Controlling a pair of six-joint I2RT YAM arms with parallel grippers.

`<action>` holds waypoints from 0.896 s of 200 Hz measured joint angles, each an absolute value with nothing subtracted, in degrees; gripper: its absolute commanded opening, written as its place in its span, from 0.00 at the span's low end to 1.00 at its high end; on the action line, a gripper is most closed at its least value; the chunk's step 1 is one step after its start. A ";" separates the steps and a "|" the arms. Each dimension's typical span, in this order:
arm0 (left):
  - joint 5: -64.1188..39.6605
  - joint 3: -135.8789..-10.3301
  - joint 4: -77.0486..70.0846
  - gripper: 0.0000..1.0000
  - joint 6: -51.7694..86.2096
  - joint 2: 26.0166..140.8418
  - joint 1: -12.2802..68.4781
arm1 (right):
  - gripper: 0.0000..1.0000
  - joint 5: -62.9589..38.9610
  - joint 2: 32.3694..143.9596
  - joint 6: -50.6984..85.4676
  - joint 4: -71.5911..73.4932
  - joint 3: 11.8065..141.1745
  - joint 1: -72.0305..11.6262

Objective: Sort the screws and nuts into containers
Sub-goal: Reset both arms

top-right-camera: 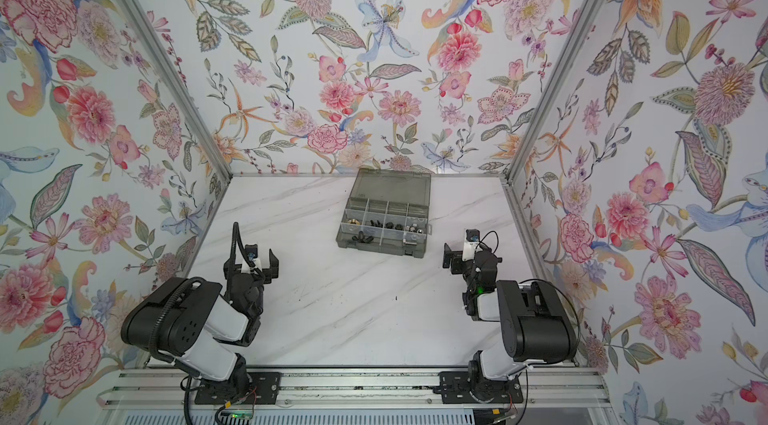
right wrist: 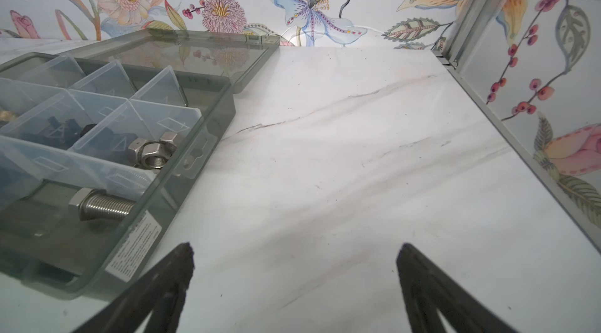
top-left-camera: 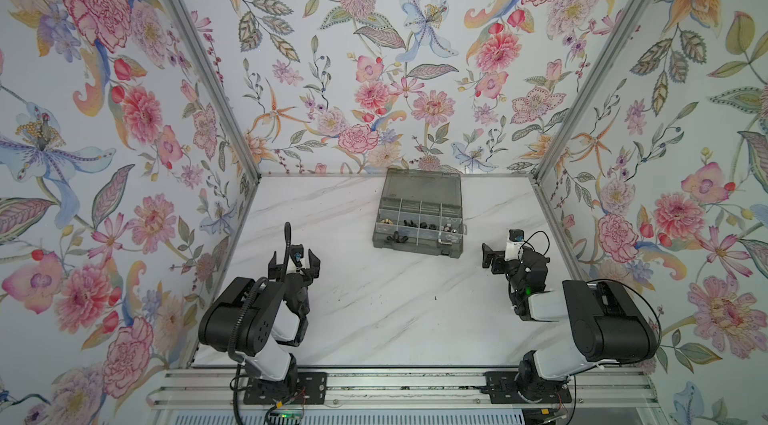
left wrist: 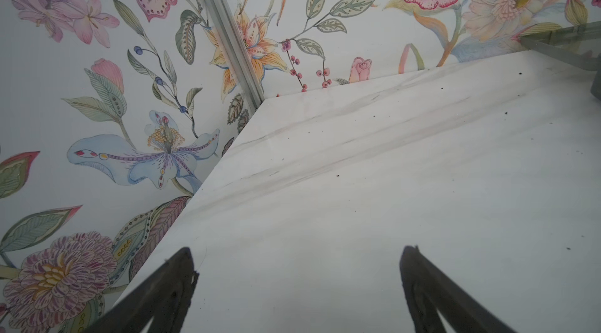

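Observation:
The smoky grey organiser box [top-left-camera: 415,251] [top-right-camera: 382,249] lies open at the back of the table in both top views, and its containers hold the parts. Black screws [top-left-camera: 395,237] and black nuts [top-left-camera: 426,225] lie in separate compartments. In the right wrist view a silver screw [right wrist: 104,207] lies in a near compartment and silver nuts [right wrist: 153,152] in the one behind it. My right gripper [top-left-camera: 490,259] [right wrist: 294,248] is open and holds nothing, just right of the box's wall [right wrist: 211,139]. My left gripper [top-left-camera: 294,259] [left wrist: 297,250] is open over bare table, well left of the box.
The box's lid [top-left-camera: 424,186] lies flat behind it against the back wall. Floral walls close in the marble table [top-left-camera: 374,310] on three sides, with metal corner posts [top-left-camera: 199,57]. Small dark specks [top-left-camera: 435,298] dot the tabletop.

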State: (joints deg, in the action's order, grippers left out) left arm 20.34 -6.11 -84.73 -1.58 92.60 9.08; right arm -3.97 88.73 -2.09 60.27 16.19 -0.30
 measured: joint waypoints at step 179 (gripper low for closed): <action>20.12 -9.67 -82.06 0.99 0.86 91.29 6.00 | 0.99 -0.34 88.73 -2.13 61.65 16.40 -1.17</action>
